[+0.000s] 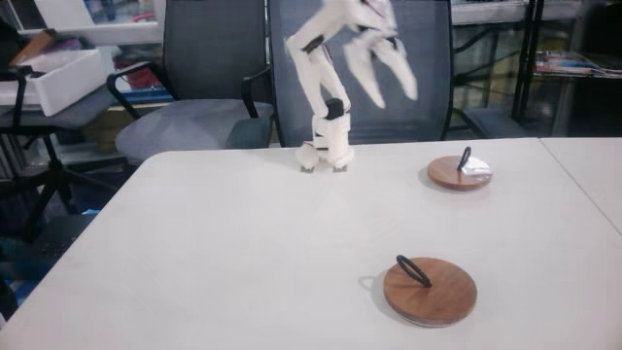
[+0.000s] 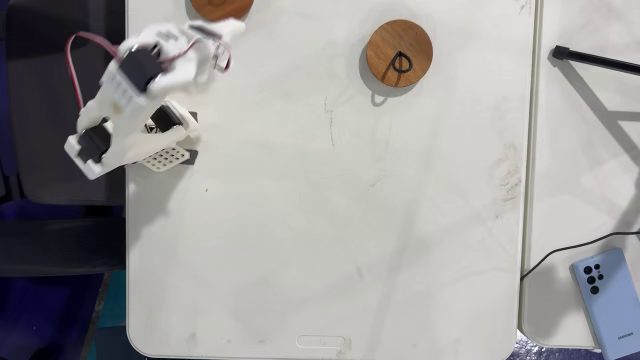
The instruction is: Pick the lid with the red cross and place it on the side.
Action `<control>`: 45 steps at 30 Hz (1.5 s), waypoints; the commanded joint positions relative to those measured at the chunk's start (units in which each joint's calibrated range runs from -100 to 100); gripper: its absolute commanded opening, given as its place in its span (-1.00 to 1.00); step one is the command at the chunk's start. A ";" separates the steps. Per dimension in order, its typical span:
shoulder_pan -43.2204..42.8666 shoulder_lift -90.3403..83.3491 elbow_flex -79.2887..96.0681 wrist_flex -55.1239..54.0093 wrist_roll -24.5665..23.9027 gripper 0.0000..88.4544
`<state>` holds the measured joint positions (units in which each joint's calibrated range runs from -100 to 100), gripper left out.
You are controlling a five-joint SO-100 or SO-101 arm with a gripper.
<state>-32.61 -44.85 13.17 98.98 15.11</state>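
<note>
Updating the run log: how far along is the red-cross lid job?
Done: nothing clear. The small lid with a pale label lies flat on the table, right of the arm's base in this fixed view; the cross is too small to read. In hand: the arm is raised and blurred, jaws apart and empty. Left: grip the ring handle, lift, set aside. The larger plain lid sits apart.

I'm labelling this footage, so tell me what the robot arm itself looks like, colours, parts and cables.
The arm is white moulded plastic with black motor blocks at its joints, standing on a white perforated base at the table edge. A red cable loops from its upper segment. The gripper has long, tapered white jaws, blurred here. No markings are legible.
</note>
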 commanded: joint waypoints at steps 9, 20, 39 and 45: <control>22.48 -35.38 19.83 -8.64 2.69 -0.77; 29.98 -55.15 59.09 -29.67 2.40 -0.78; 41.69 -55.15 79.13 -27.88 3.57 -0.77; 41.84 -55.15 79.49 -25.48 11.14 -0.76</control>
<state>8.98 -98.91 92.81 72.84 22.93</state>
